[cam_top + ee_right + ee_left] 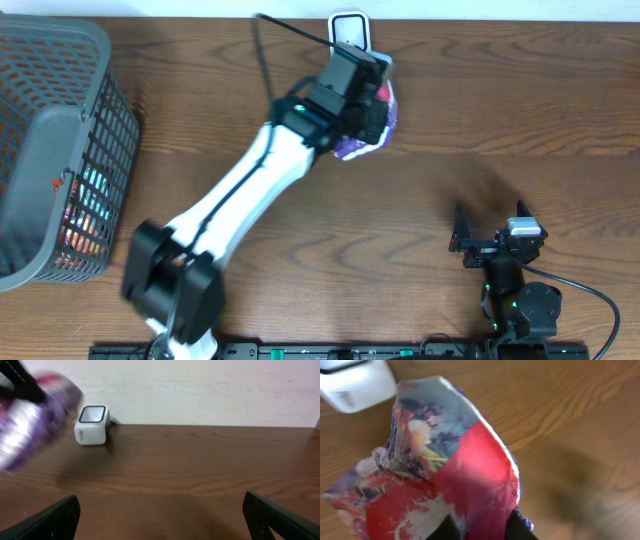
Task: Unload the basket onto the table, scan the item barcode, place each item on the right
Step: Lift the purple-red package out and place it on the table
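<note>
The item is a crinkly red and purple snack bag [386, 112], held above the table just in front of the small white scanner [349, 28] at the back edge. My left gripper [366, 98] is shut on the bag. In the left wrist view its two dark fingers pinch a red fold of the bag [470, 475], and the left gripper [482, 527] shows only at the bottom edge, with the scanner [355, 382] at top left. No barcode shows. My right gripper [480, 238] rests open near the front right, empty, facing the scanner [91, 425] and the blurred bag [35, 415].
A dark mesh basket [105, 60] holding several packets stands at the left edge. A black cable runs along the left arm. The right gripper [160, 515] has bare brown wood between its fingers.
</note>
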You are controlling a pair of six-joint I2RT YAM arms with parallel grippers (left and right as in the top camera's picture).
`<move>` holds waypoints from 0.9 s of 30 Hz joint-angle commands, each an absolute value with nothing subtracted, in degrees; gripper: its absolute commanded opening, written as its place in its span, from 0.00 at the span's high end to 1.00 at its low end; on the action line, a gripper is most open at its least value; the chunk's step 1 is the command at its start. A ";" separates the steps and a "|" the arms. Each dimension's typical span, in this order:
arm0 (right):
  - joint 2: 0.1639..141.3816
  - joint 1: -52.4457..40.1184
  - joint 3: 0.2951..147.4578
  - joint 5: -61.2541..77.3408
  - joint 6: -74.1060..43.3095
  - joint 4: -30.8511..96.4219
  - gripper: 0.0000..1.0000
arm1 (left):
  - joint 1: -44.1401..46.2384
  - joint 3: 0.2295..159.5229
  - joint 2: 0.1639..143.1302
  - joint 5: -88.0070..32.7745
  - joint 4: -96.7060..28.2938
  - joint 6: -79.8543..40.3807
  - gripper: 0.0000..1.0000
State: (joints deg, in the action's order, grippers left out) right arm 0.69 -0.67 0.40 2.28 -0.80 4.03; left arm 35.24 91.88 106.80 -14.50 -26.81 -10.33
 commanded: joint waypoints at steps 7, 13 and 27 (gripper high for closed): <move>0.32 -0.95 0.36 2.04 -0.19 4.29 0.01 | 37.30 92.18 112.90 -13.43 -21.28 -15.73 0.34; 0.32 -0.95 0.36 2.04 -0.16 4.29 0.01 | 32.93 92.73 104.31 -13.41 -21.45 -13.23 0.30; 0.32 -0.95 0.36 2.04 -0.16 4.29 0.01 | 0.84 92.71 76.75 -13.10 -26.24 -12.67 0.25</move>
